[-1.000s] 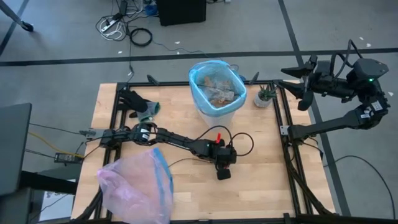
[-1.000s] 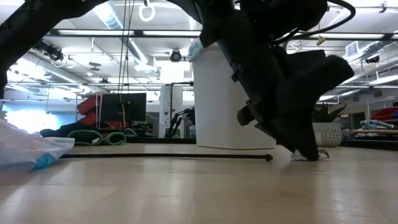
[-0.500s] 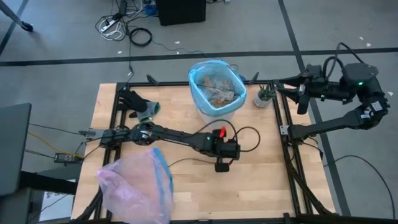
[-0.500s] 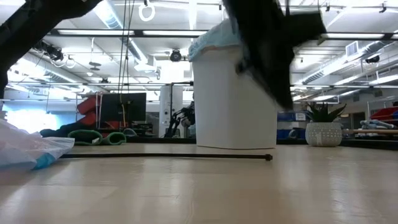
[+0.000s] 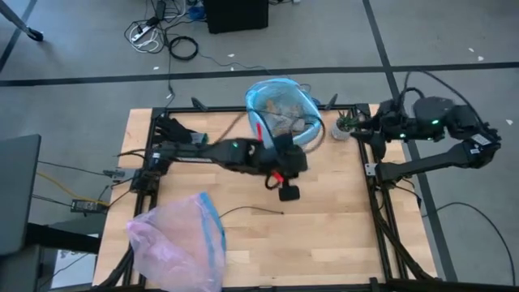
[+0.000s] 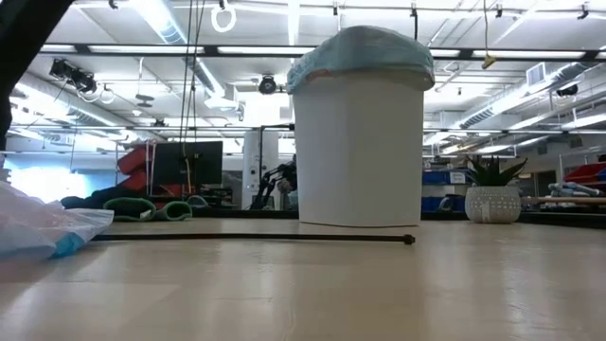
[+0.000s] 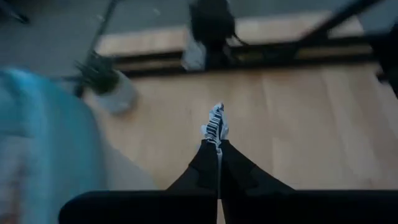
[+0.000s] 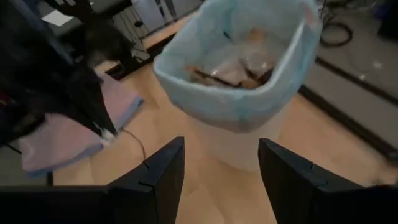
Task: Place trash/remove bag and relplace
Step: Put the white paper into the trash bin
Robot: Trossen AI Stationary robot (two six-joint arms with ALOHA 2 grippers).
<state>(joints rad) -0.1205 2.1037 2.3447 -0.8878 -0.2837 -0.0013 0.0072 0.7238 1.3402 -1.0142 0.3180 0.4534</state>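
Light-blue bag lines white bin, rim folded over bin's lip; bin upright at far middle of tabletop; trash inside bag: brown leaf clumps, clear wrappers; left claw closed on small white striped scrap, just beside bin's near side; right claw open, holding nothing, facing bin from its right; small potted plant right of bin; pink bag well apart from bin, near-left corner; thin black cable lying before bin.

Two dark jointed arms, black cables, red accent and green light on the left.
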